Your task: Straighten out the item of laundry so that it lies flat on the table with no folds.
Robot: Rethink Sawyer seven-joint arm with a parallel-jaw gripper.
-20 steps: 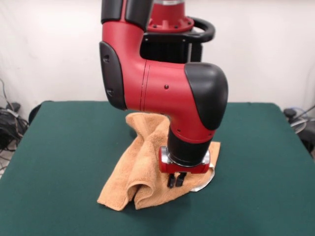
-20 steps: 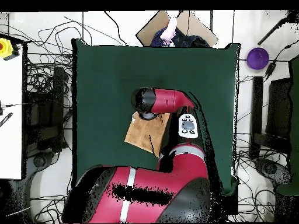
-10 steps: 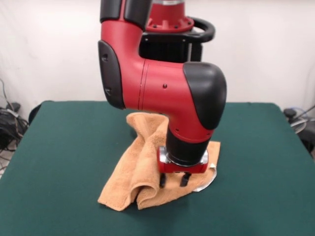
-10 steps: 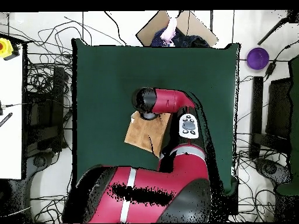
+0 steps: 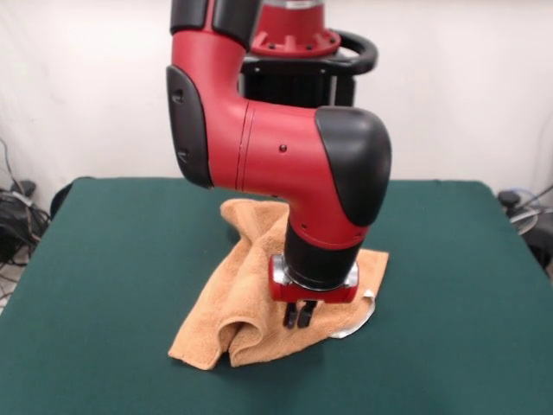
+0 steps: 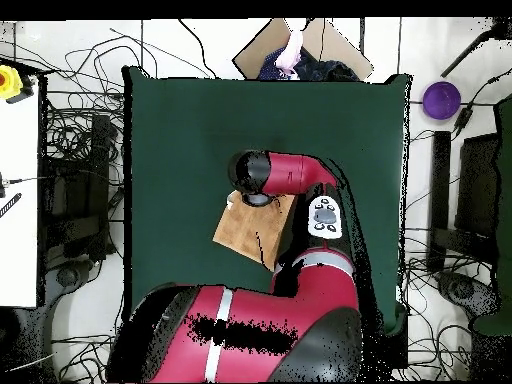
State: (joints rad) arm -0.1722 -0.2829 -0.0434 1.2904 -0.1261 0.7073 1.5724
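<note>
The green surface carries the towel near its middle, rumpled, with a long ridge fold. The gripper points straight down beside that ridge, fingers clenched, seemingly pinching cloth. If they hold several layers, pulling could drag the whole bundle instead of opening the fold.

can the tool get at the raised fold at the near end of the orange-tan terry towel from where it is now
Probably yes. The tool hangs low over the orange-tan terry towel, its fingers close together at the cloth. The raised fold lies just beside it toward the camera, and nothing but the dark green felt table surrounds it.
</note>
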